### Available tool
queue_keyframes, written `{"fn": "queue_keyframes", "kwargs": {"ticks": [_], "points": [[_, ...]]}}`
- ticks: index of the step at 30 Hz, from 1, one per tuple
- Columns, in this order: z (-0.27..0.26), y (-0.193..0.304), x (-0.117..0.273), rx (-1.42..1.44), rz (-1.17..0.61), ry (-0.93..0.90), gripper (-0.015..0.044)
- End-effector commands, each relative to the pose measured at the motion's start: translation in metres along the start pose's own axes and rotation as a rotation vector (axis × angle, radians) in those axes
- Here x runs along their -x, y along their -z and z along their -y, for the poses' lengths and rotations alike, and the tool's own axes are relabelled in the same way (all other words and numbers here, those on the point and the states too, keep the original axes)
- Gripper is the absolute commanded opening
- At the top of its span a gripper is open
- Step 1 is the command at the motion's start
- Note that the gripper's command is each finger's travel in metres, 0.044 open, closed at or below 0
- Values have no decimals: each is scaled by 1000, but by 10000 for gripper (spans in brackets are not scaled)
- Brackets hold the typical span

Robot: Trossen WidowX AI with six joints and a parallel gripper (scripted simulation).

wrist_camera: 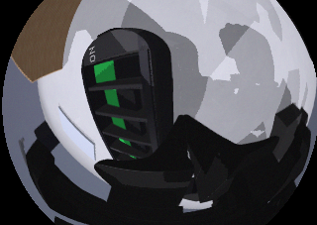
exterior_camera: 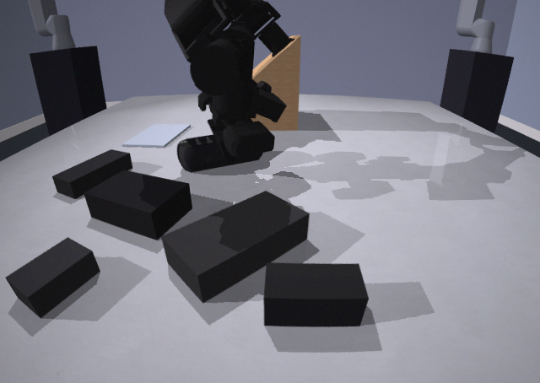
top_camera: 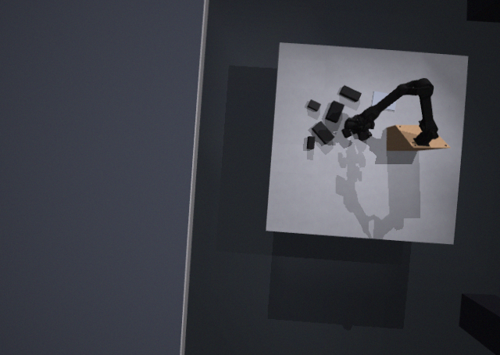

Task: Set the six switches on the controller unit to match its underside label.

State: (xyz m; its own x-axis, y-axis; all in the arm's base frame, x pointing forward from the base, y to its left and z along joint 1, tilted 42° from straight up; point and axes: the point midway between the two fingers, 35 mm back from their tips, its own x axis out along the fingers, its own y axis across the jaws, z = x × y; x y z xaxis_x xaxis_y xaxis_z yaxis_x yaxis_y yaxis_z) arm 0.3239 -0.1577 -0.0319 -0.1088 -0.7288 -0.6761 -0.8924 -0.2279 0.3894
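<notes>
Dark grey, our controller unit (exterior_camera: 198, 155) (wrist_camera: 160, 81) sits on the surface (top_camera: 323, 206) (exterior_camera: 435, 248) (wrist_camera: 193, 17), our closed, empty claw (exterior_camera: 237, 141) (wrist_camera: 182, 120) over it.

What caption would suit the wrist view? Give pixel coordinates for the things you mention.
Black gripper (exterior_camera: 226, 152) (wrist_camera: 182, 120) over a dark switch unit (exterior_camera: 198, 154) (wrist_camera: 163, 86) with green-marked rockers (wrist_camera: 104, 71).

Plain blue-grey wall (exterior_camera: 370, 30) behind, dark floor (top_camera: 238, 303) around a pale grey square counter (top_camera: 315, 206) (exterior_camera: 435, 344), light dim and cool, hard-edged shadows across counter and floor. Two dark pedestals (top_camera: 484, 4) (exterior_camera: 89, 83), (top_camera: 480, 319) (exterior_camera: 471, 84) stand past the counter's far corners, each bearing a grey jointed fixture (exterior_camera: 62, 32), (exterior_camera: 482, 35); light strip (top_camera: 194, 173) edges the floor.
</notes>
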Motion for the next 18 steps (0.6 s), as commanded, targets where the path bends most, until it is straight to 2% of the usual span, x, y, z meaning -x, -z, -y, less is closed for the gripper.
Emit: {"fn": "queue_keyframes", "kwargs": {"ticks": [1,4,10,18], "points": [[3,0,21,-1,3,-7,0],[3,0,45,1,2,-21,0],[3,0,45,1,2,-17,0],[-3,1,45,-1,-7,89,0]]}}
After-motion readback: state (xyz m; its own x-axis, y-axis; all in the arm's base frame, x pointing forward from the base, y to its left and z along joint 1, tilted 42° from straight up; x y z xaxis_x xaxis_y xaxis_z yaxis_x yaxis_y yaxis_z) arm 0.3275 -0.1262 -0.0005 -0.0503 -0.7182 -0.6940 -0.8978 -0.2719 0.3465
